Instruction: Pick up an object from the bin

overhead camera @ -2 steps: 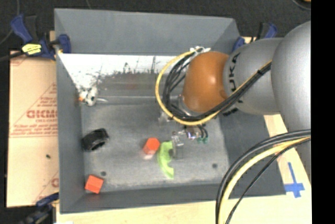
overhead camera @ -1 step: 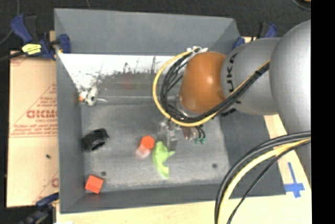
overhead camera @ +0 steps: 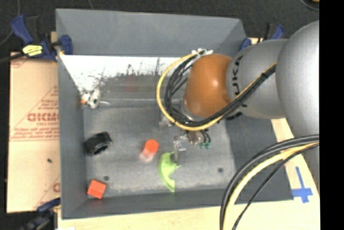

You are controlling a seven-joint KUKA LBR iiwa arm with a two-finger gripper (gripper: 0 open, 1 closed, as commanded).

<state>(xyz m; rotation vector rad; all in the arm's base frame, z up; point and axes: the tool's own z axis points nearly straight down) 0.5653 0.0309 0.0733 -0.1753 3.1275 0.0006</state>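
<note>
My gripper (overhead camera: 179,151) hangs low over the bin floor, right of the middle, under the arm's orange cover. Directly below and left of its fingertips lies a curved light-green piece (overhead camera: 166,170), near the front wall. A small clear item with an orange cap (overhead camera: 149,150) lies a little to the gripper's left. A small dark-green bit (overhead camera: 204,143) shows just right of the fingers. Nothing shows between the fingers.
A black ring-shaped thing (overhead camera: 97,143) lies at the left. An orange cube (overhead camera: 97,189) sits in the front left corner. A small white, black and orange thing (overhead camera: 90,98) rests at the back left. The arm covers the bin's right part.
</note>
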